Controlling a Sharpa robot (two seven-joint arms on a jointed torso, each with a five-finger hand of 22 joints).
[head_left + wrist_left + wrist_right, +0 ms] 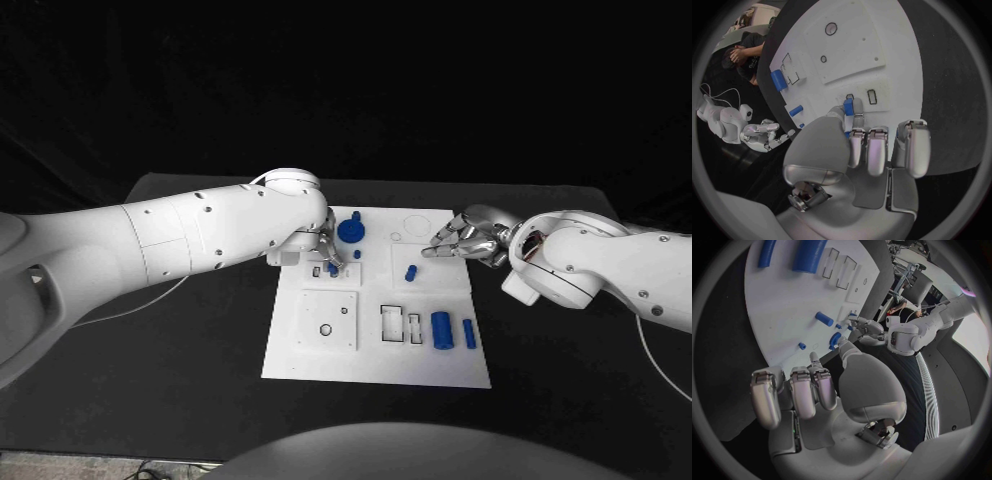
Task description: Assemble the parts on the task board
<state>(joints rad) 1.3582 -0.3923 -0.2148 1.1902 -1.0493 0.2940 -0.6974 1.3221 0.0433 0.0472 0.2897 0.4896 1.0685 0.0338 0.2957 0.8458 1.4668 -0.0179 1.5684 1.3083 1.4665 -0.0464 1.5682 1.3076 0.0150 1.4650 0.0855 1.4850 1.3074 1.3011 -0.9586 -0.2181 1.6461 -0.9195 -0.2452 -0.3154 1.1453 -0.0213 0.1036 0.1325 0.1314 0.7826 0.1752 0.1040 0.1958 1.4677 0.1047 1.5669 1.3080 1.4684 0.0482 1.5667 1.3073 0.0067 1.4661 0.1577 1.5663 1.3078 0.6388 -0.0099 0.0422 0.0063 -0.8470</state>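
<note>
Black table (173, 400) carries the white board (378, 365) at its middle, with darkness behind.

Left hand (326, 243) hangs over the board's far left part, fingers bent downward. In the left wrist view its thumb and a fingertip (857, 111) pinch a small blue peg (849, 106) right over the slots of a raised white block (332, 266). Just beside this hand, toward the far edge, stands a round blue knob (352, 233), and a tiny blue stud (358, 254) sits near it.

Right hand (464, 240) hovers at the board's far right edge, fingers curled loosely and apart, with nothing between them. A short blue pin (411, 272) lies on the board between the two hands, nearer the right one.

Further toward the near edge, a square white plate (329, 318) with a dark oval hole sits on the left. Right of it are two dark-outlined rectangular recesses (392, 323), both empty, then a thick blue cylinder (444, 329) and a slimmer blue rod (469, 333), side by side near the right edge.

A white cable (137, 302) trails over the table on the left.
</note>
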